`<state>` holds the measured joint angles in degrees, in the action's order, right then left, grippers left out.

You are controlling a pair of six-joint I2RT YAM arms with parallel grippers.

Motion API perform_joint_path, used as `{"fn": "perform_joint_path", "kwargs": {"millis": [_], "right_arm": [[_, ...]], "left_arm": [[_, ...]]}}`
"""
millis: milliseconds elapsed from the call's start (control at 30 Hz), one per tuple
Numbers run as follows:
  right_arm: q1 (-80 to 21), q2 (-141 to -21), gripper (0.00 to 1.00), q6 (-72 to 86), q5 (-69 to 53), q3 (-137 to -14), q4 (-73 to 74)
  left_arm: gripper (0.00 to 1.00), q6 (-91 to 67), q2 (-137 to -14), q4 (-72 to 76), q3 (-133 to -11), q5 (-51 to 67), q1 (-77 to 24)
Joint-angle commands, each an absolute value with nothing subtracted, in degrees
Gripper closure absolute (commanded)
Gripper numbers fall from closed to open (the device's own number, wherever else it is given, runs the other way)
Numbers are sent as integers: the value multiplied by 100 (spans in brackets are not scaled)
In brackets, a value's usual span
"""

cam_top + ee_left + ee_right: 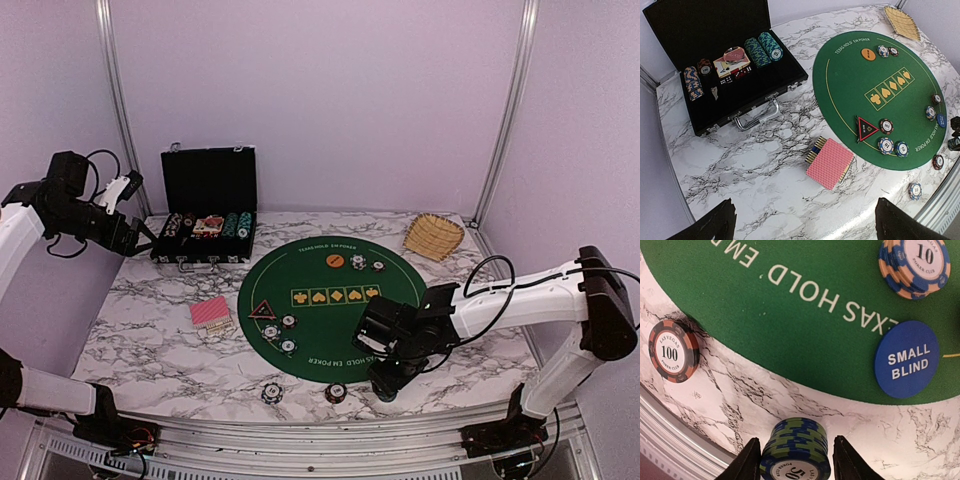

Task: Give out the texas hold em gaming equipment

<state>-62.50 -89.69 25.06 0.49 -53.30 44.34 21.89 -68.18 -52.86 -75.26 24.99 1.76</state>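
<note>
My right gripper [795, 460] is low over the marble just off the green felt mat's [320, 300] near edge. Its fingers straddle a short stack of green-blue "50" chips [796, 450]: the left finger touches, the right stands a little apart. A blue "small blind" button [907, 359], a stack of "10" chips [915, 262] and a small stack of red-black "100" chips [673, 351] lie nearby. My left gripper [805, 225] is open and empty, held high near the case. Red-backed cards [830, 162], the triangle marker [866, 128] and an orange button [868, 53] show below it.
The black chip case [208, 210] stands open at the back left with chips, cards and dice inside. A wicker basket [433, 236] sits at the back right. Two small stacks of chips [271, 392] lie on the marble near the table's front edge [300, 425].
</note>
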Motion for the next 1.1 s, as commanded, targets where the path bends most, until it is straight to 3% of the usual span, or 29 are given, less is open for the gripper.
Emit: {"fn": "perform_joint_path", "kwargs": {"millis": [0, 233, 500, 767, 1067], "right_arm": [[-6293, -8962, 54, 2535, 62, -5338, 4373], [-6293, -8856, 71, 2551, 76, -5485, 4516], [-6293, -8741, 79, 2497, 227, -5960, 5001], [-6023, -8953, 81, 2198, 573, -6995, 5333], [-4945, -10435, 82, 1266, 810, -9002, 5044]], "left_arm": [[1, 2198, -6750, -5440, -7683, 2483, 149], [1, 2190, -6765, -5440, -7700, 2486, 149], [1, 2175, -6759, -5440, -7720, 2479, 149], [1, 2171, -6781, -5437, -7694, 2544, 143], [1, 2158, -6721, -5441, -7674, 2494, 145]]}}
